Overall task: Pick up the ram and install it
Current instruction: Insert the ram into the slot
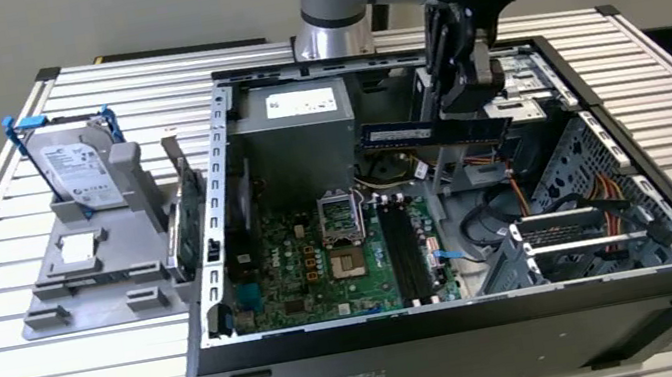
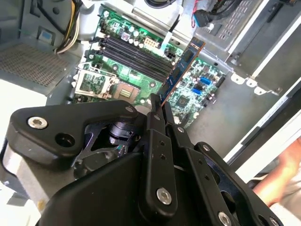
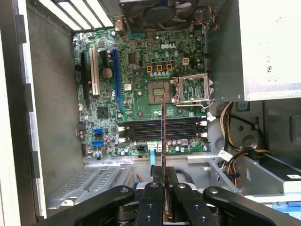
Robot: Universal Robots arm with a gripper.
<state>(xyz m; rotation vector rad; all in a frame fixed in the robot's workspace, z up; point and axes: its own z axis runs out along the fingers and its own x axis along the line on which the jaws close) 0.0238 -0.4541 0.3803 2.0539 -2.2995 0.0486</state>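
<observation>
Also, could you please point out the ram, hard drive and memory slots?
ram (image 1: 415, 132), exterior view, middle of the stick.
hard drive (image 1: 73, 164), exterior view, silver face.
memory slots (image 3: 141, 127), first wrist view, black slot body.

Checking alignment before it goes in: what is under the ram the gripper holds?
In the first wrist view, the ram, clamped in the gripper, hangs over the motherboard, crossing its black slots. The thin strip of board directly behind it is covered.

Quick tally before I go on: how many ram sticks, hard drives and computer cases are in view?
ram stick: 1, held by the gripper
hard drive: 1, upright in the grey stand
computer case: 1
total: 3
</observation>
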